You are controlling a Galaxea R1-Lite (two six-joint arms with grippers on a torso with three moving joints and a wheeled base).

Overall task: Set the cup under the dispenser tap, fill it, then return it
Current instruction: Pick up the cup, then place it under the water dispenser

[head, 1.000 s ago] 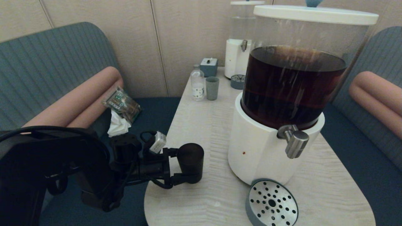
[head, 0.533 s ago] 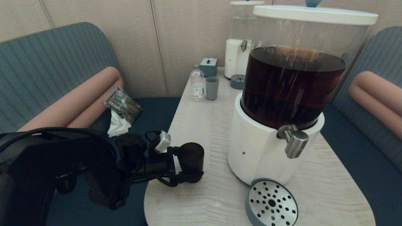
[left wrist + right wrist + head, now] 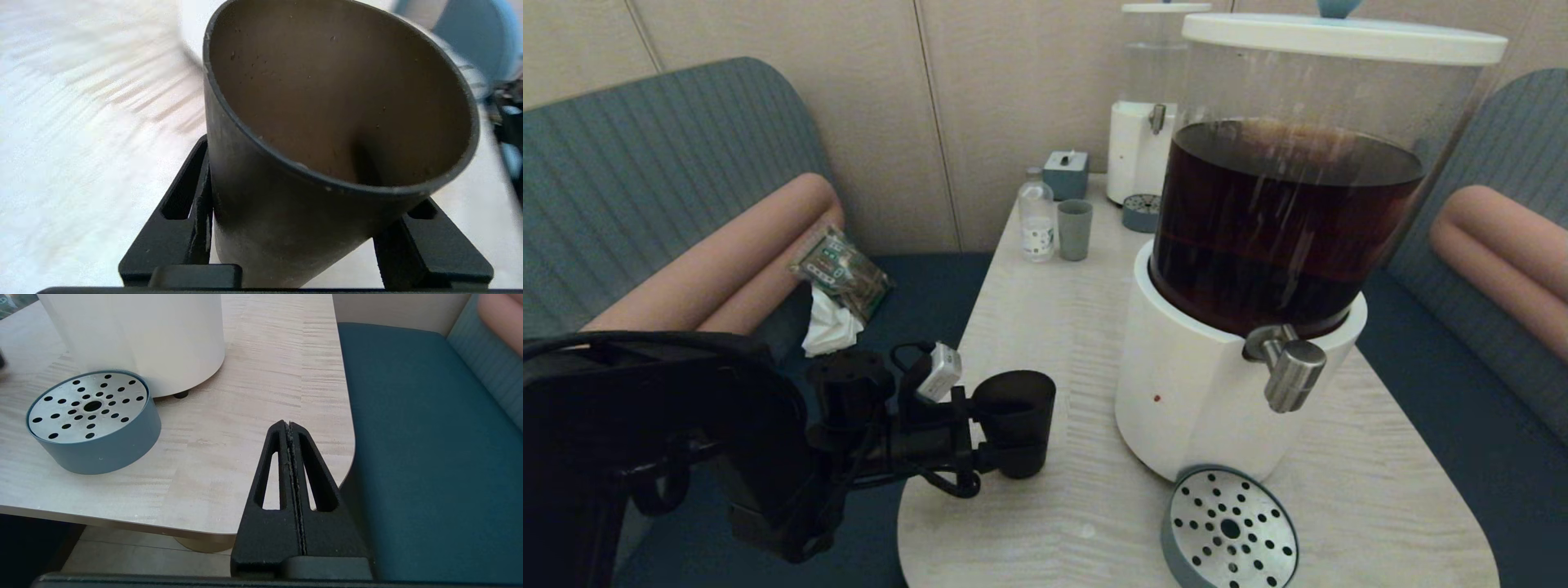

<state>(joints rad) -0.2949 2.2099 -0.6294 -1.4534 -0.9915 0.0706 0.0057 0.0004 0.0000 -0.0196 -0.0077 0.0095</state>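
Observation:
The black-brown cup [image 3: 1015,420] hangs just over the table's near left part, left of the big dispenser's white base [image 3: 1184,400]. My left gripper [image 3: 1001,433] is shut on the cup, one finger on each side of its lower wall. In the left wrist view the cup [image 3: 261,204] fills the frame between the fingers [image 3: 196,196], tilted so its empty inside shows. The steel dispenser tap [image 3: 1290,371] juts from the base, well right of the cup, above the round perforated drip tray [image 3: 1230,531]. My right gripper [image 3: 289,424] is shut on nothing by the table's near right corner.
The drip tray [image 3: 92,420] sits against the dispenser base. At the table's far end stand a paler grey-blue cup [image 3: 1075,229], a small bottle [image 3: 1036,216], a grey box [image 3: 1066,173] and the clear-liquid dispenser [image 3: 1147,106]. Teal benches flank the table; a snack packet [image 3: 841,273] lies on the left one.
The cup in my left gripper has tipped, so its open rim now shows from above, and it has shifted slightly. The right arm has not moved.

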